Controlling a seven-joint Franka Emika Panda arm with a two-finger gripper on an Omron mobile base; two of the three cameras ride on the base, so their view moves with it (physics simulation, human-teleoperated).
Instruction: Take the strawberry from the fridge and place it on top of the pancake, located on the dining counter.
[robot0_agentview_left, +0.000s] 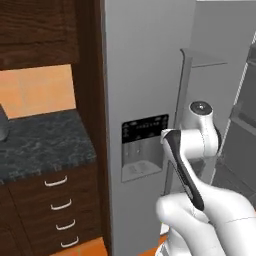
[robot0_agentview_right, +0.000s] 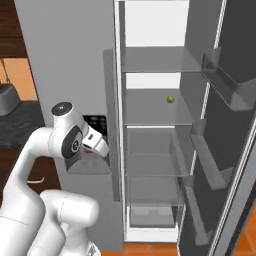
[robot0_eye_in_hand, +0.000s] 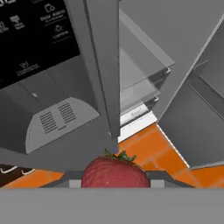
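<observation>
The strawberry (robot0_eye_in_hand: 114, 173), red with a green leafy top, sits close at the bottom of the hand view, and my gripper (robot0_agentview_right: 98, 144) is shut on it. In the right base view a bit of red shows at the hand, just in front of the fridge's (robot0_agentview_right: 75, 60) black dispenser panel (robot0_agentview_left: 144, 145). The fridge's right door (robot0_agentview_right: 225, 125) stands open, showing grey shelves (robot0_agentview_right: 155, 115). The hand points down at the orange floor (robot0_eye_in_hand: 144, 146) by the fridge's foot. The pancake and the dining counter are out of view.
A small yellowish-olive ball (robot0_agentview_right: 171, 99) lies on a middle fridge shelf. A dark-topped wall counter (robot0_agentview_left: 40, 145) with wood drawers (robot0_agentview_left: 57, 205) stands left of the fridge. The open door's bins (robot0_agentview_right: 227, 87) jut out on the right.
</observation>
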